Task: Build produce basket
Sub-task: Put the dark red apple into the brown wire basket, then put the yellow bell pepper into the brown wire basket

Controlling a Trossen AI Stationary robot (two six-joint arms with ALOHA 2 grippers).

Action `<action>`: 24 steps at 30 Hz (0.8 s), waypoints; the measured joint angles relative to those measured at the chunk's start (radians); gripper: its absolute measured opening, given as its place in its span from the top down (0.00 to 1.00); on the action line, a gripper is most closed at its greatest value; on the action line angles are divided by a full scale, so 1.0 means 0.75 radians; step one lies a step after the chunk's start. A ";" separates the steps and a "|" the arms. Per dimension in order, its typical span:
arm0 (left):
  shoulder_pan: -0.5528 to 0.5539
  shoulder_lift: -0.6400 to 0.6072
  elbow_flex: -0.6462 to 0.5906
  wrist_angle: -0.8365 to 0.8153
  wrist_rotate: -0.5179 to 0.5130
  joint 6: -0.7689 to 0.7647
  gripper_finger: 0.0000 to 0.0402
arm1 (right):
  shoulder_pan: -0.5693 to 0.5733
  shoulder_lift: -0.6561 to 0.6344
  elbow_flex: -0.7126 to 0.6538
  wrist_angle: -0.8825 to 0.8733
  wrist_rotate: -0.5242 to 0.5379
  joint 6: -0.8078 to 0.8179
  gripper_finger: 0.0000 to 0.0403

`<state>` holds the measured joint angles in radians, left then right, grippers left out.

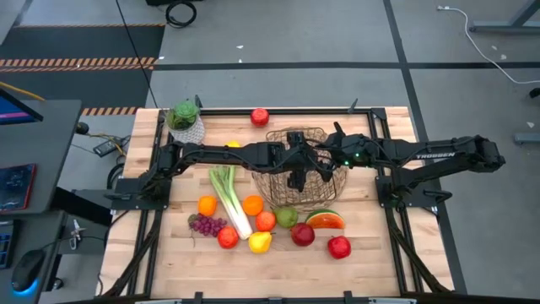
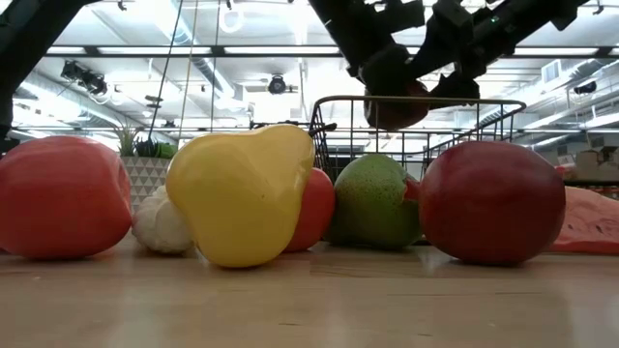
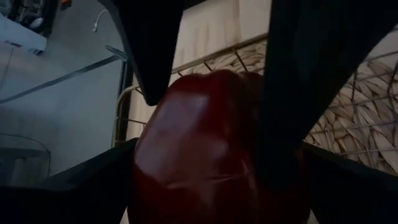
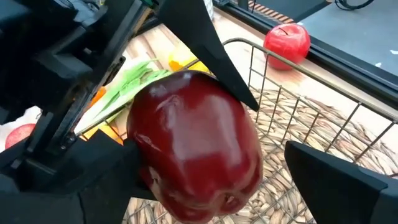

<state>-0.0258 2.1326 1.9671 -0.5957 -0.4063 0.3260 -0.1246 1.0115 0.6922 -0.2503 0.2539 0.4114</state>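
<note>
From above, you see both dark arms meeting over the round tan-brown wire basket (image 1: 297,167); the left gripper (image 1: 296,157) and right gripper (image 1: 325,159) hang just above its rim, but what sits between their fingers is hidden here. The other toy produce, including the long green-white leek (image 1: 229,199), lies on the table just beside the basket.

At table height, you see a dark red pepper (image 2: 397,106) held above the basket's rim, under the dark gripper parts.

Through the left wrist camera, the pepper (image 3: 205,155) fills the gap between the left fingers (image 3: 311,74), which stand wide and press its sides, the basket's weave beneath.

Through the right wrist camera, the pepper (image 4: 196,146) sits above the basket; the right fingers (image 4: 336,174) stand wide around it, whether touching you cannot tell.
</note>
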 joint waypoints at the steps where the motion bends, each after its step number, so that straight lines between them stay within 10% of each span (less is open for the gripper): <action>1: -0.002 0.000 0.000 0.004 0.000 0.001 0.00 | -0.001 -0.001 -0.001 -0.006 0.000 -0.003 0.01; 24: 0.007 -0.005 0.006 -0.021 0.041 -0.007 0.00 | -0.009 -0.078 -0.005 0.024 -0.004 -0.020 0.01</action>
<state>-0.0208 2.1292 1.9717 -0.6114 -0.3753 0.3206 -0.1314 0.9526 0.6888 -0.2320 0.2508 0.3964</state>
